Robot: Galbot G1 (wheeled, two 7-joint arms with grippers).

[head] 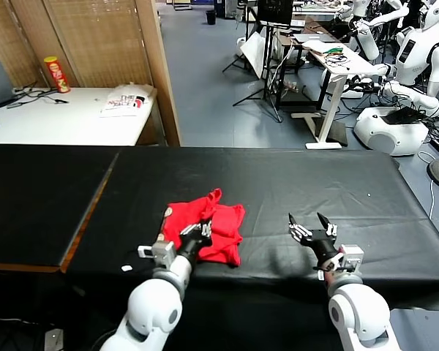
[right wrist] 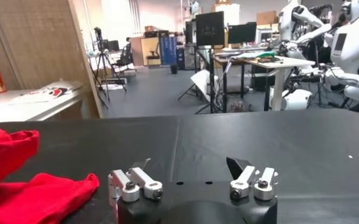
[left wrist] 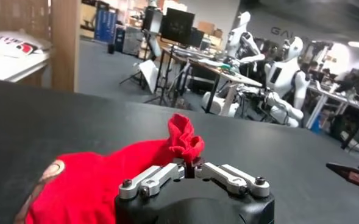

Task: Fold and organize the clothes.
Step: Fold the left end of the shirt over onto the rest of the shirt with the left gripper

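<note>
Can (head: 56,74): upright on the white side table (head: 66,121), far left, beyond the worktop.
Papers (head: 124,102): on the right end of the same side table.
Worktop (head: 351,190): covered with black cloth, spans the full scene; a seam runs near to far on its left part.
White scrap (head: 126,268): small, on the worktop near edge, left of the left arm.
Left gripper (head: 197,232): over the middle of the shirt, left of centre. Fingers clenched on a fold of red cloth; in the left wrist view the fingers (left wrist: 152,178) meet at the fabric.
Shirt (head: 223,219): red, crumpled into a heap on the worktop, left of centre, near the front edge. One bunched peak stands up at its far side (left wrist: 182,137). A small brown-and-white patch shows at its left edge (left wrist: 51,170).
Right gripper (head: 312,223): above the worktop, right of centre, well apart from the shirt. Fingers released, spread wide, holding nothing (right wrist: 194,185).
Background robots (head: 413,44): white, far right, beside desks.
</note>
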